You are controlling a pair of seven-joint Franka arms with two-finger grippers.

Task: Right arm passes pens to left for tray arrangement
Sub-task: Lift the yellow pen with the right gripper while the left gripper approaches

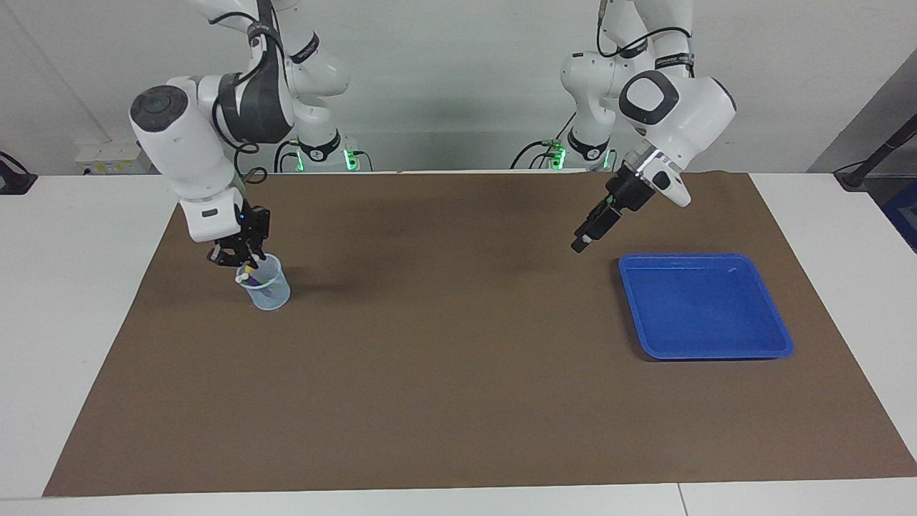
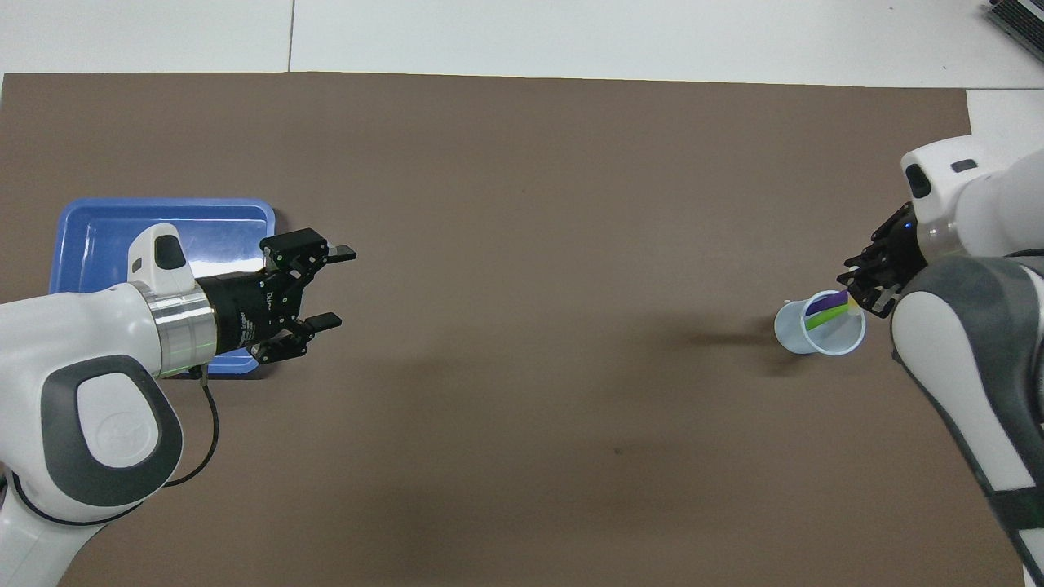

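Both arms are glossy white with rounded jointed segments and dark grey caps at the joints. The right arm [image 1: 179, 143] has a dark grey band at its elbow, black cables looped along it, and a small blue light on its black gripper [image 1: 240, 247]. The left arm [image 2: 90, 391] has a silver wrist ring, a thin black cable and a black gripper [image 2: 330, 287] with pale lettering. Green lights glow at both bases.

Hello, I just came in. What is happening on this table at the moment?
The right gripper is just above a small clear cup that holds the pens, lifting one out. No other pen has left the cup yet. The left gripper waits with its fingers open above the brown mat, beside the blue tray, which holds nothing so far.
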